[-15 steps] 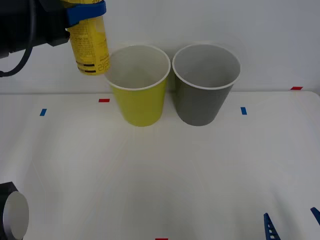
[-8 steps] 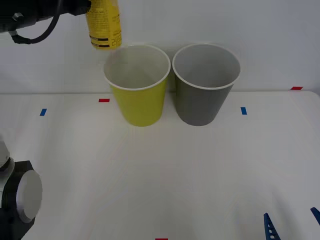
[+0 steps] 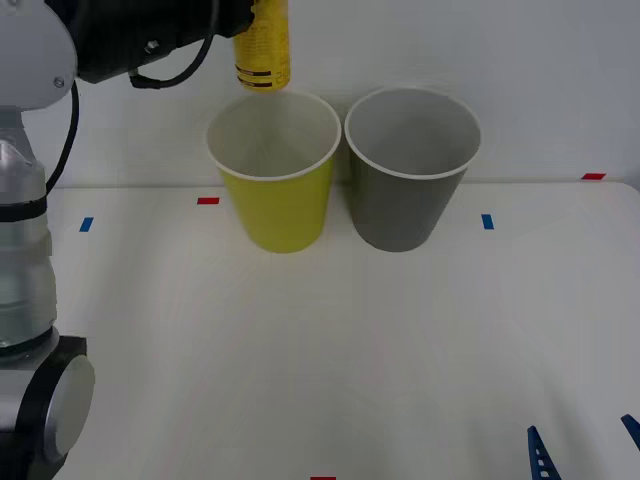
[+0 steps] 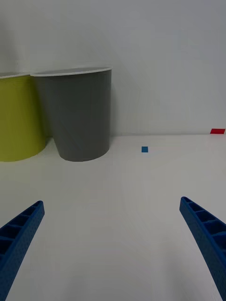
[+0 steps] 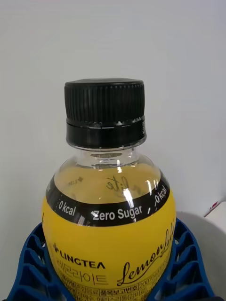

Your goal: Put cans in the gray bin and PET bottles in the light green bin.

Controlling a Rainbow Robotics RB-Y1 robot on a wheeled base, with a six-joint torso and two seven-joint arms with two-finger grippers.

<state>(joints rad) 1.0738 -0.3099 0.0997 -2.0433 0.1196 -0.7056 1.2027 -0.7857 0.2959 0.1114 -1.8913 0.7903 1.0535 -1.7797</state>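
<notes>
A small PET bottle point(image 3: 263, 45) with a yellow label and a black cap point(image 5: 104, 112) hangs in the air above the back rim of the light green bin point(image 3: 275, 185). My left gripper point(image 5: 109, 284) is shut on the bottle's body, with blue fingers point(image 5: 33, 268) on both sides of it. The gray bin point(image 3: 410, 175) stands upright, touching the green bin on its right. Near the table's front right corner my right gripper point(image 3: 585, 450) is open and holds nothing, and it faces the gray bin point(image 4: 77, 113). Cans are out of view.
Small blue tape marks point(image 3: 487, 221) and red tape marks point(image 3: 208, 201) dot the white table point(image 3: 330, 360). A white wall rises just behind the bins. My left arm's silver and black links point(image 3: 25, 280) fill the left edge.
My left arm has carried the bottle back and to the right, from beside the light green bin's left rim to above its back rim. The right gripper has not moved.
</notes>
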